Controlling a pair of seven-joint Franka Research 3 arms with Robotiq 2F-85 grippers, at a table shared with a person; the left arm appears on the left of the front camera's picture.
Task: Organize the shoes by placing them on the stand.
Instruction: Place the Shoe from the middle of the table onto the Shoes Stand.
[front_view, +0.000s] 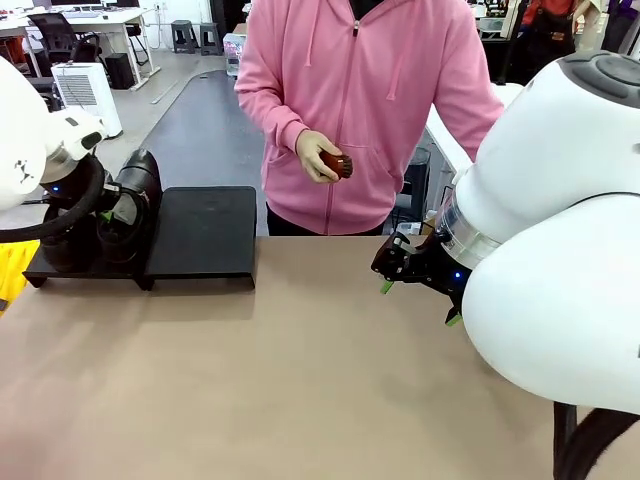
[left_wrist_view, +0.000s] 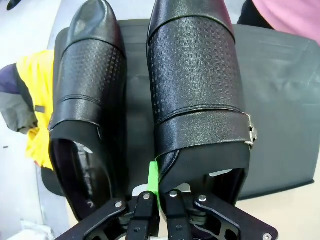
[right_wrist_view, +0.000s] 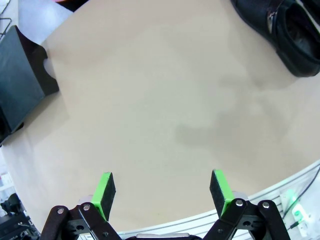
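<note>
Front view: a shoe is sitting on the left panel of the stand (front_view: 205, 235). The right gripper (front_view: 418, 300) is hovering over the counter (front_view: 250, 380), well apart from the stand. Beyond it, a person's hand (front_view: 318, 155) is holding a brush (front_view: 338, 165).

Left wrist view: the left gripper (left_wrist_view: 157, 186) is pinching the collar edge of the buckled shoe (left_wrist_view: 195, 85), fingers together. A second shoe (left_wrist_view: 87, 100) is lying just beside it, to the gripper's left, and only this second one is resting on the stand (left_wrist_view: 280, 100).

Right wrist view: the right gripper (right_wrist_view: 162, 192) is holding nothing, its fingers standing wide apart. The counter (right_wrist_view: 160, 100) is lying beneath it, with a loose shoe (right_wrist_view: 285, 30) far ahead to its right and a stand corner (right_wrist_view: 20, 85) ahead to its left.
</note>
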